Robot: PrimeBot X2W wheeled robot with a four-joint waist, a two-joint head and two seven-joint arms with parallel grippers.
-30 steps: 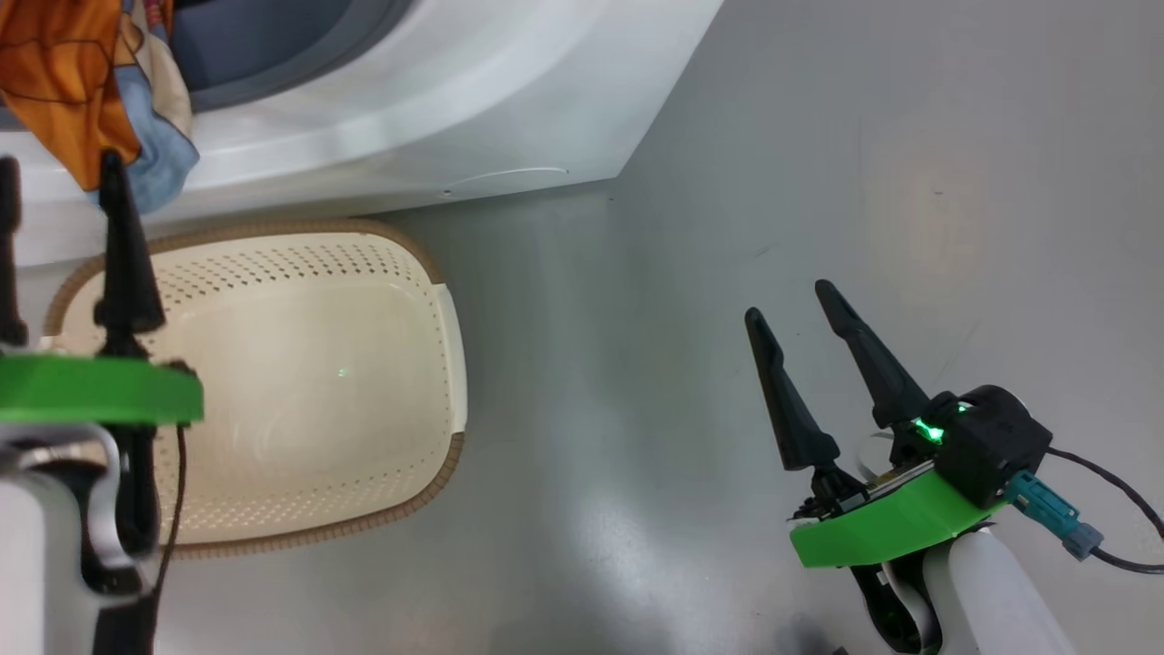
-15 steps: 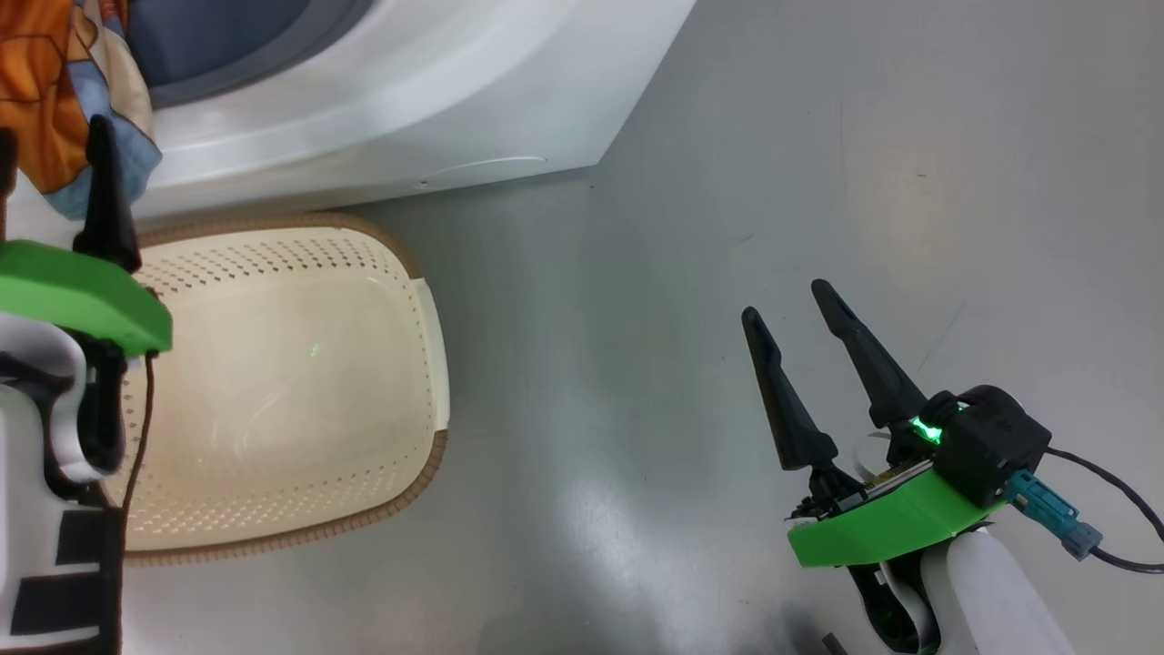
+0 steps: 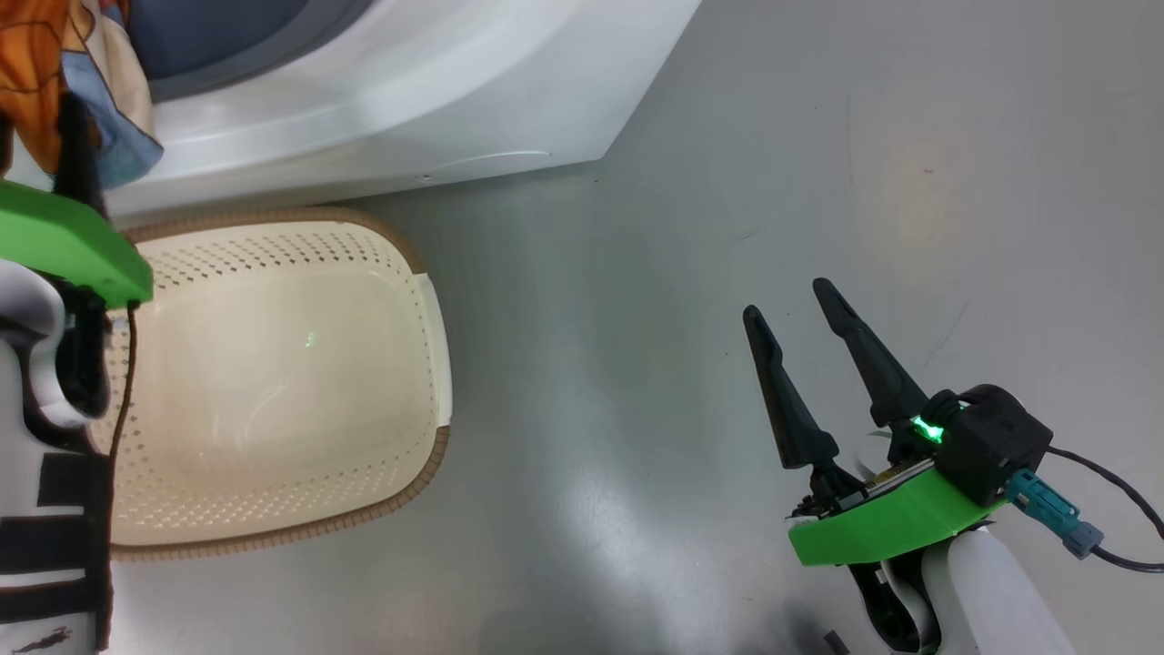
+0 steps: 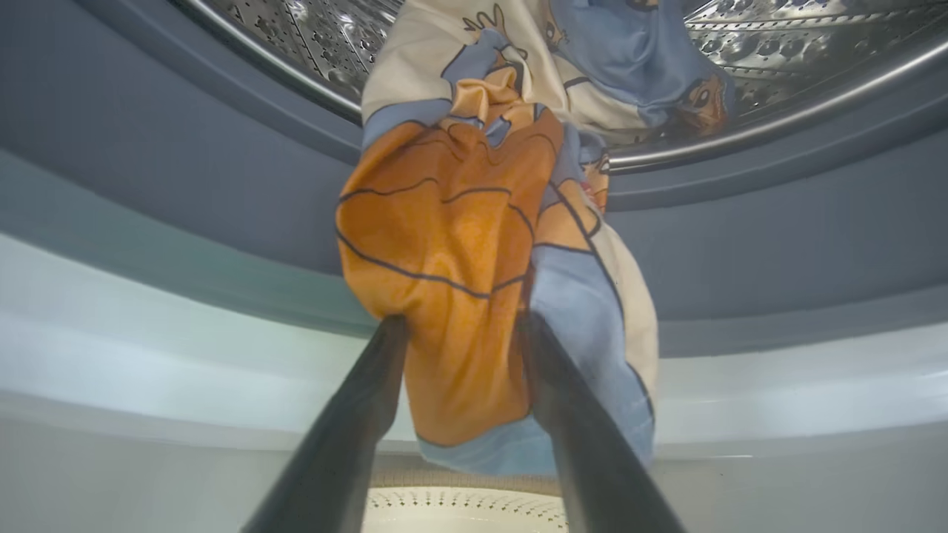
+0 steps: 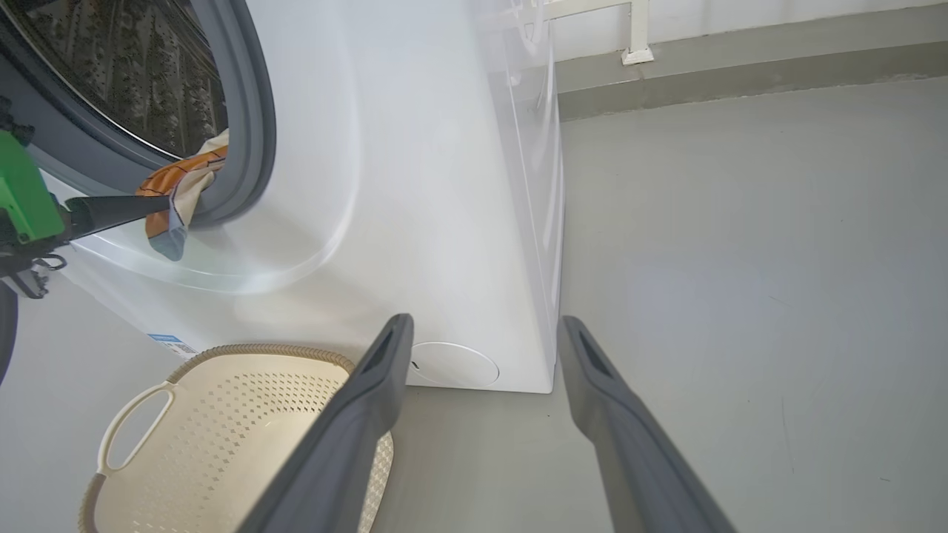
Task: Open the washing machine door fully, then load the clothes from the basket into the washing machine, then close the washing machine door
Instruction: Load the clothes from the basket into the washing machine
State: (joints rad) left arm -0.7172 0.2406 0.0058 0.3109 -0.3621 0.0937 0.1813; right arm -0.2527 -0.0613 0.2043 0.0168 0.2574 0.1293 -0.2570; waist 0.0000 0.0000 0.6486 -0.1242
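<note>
My left gripper has its two fingers apart on either side of a thick fold of the clothes, and the cloth seems to touch both. I cannot tell whether that is a real pinch or only a straddle. That is my first worry. If the fingers merely brush the fold, it will slide out when I lift, and the flap will be left hanging.

The clothes lie half in the drum. The rest drapes over the grey gasket and down the white front of the washing machine. Any pull outward instead of up and in could drag the whole bundle back over the lip. It would then fall into the basket, which stands bare on the floor just below the opening, or fall beside it.

Pushing in has its own risk. The fingertips sit close to the gasket, and a low line could dig them into the rubber or bunch cloth against it.

If any corner is left across the gasket, I judge that the door would bite on it and fail to shut.

My right gripper hangs wide open and holds nothing. It is over the floor, well apart from all this, so I expect no trouble there.
</note>
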